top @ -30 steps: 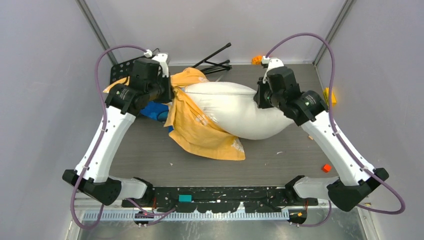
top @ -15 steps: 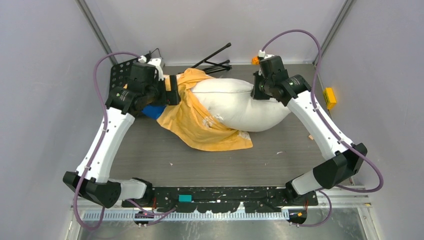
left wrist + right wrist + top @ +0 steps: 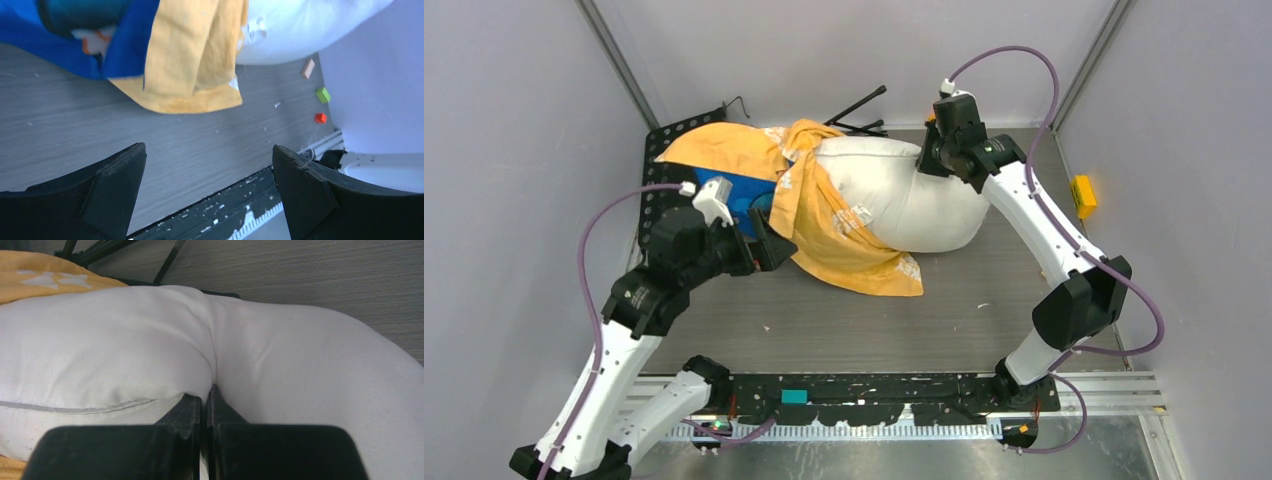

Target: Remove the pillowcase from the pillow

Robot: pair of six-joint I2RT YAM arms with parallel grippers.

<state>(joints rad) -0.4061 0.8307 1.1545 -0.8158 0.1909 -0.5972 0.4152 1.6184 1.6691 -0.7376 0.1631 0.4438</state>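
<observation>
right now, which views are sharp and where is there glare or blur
Top external: evenly lit and sharp, hardly any shadow. Left wrist: the pillow washes out to near white, and the open left gripper shows as dark, soft-edged shapes. Right wrist: pillow creases are crisp, while the right gripper, shut on it, is featureless black.

We log near half of table (image 3: 874, 330) bare: wide lane between pillowcase (image 3: 844, 250) hem and front rail (image 3: 864, 385). Left gripper (image 3: 207, 150) jaws wide apart, only tabletop between; cloth just beyond. Pillow (image 3: 914, 195) plus draped pillowcase block middle and far left. Tripod legs (image 3: 856, 108) crowd far edge behind pillow. Right gripper (image 3: 205, 395) clamped on pillow's far end; right arm (image 3: 1034, 220) bars right side. Small blocks (image 3: 320, 118) near right wall (image 3: 370, 75).
</observation>
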